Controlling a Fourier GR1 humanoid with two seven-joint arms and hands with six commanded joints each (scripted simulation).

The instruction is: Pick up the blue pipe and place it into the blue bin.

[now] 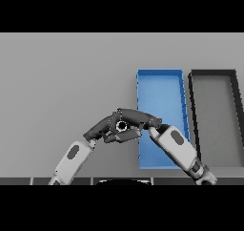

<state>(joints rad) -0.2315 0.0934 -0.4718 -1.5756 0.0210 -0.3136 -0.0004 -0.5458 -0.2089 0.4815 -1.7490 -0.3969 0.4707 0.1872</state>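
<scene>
Broadly, the grey table [57, 82] fills the view, and on its right part stand two long bins side by side: the blue bin [162, 89] and, just beside it on the right, a dark bin [217, 110]. Both look empty where their floors show.

Next in size are the arms. The right arm comes up from the lower right and crosses over the near part of the blue bin; the left arm comes up from the lower left. Both hands meet just beside the left wall of the blue bin.

The left hand reaches toward the right and over the tip of the right hand, so the two dark shapes overlap. I cannot tell if the fingers of either hand are released, clenched or grasping something.

The blue pipe itself does not show clearly. Between the hands there is only a small round ring [121, 126], which may be the open end of the pipe, but I am not sure.

I judge that the step in hand is the handover of the pipe from the left hand to the right hand. The next move calls for a firm hold, then a short carry to the right over the bin wall, and a low release inside.
</scene>
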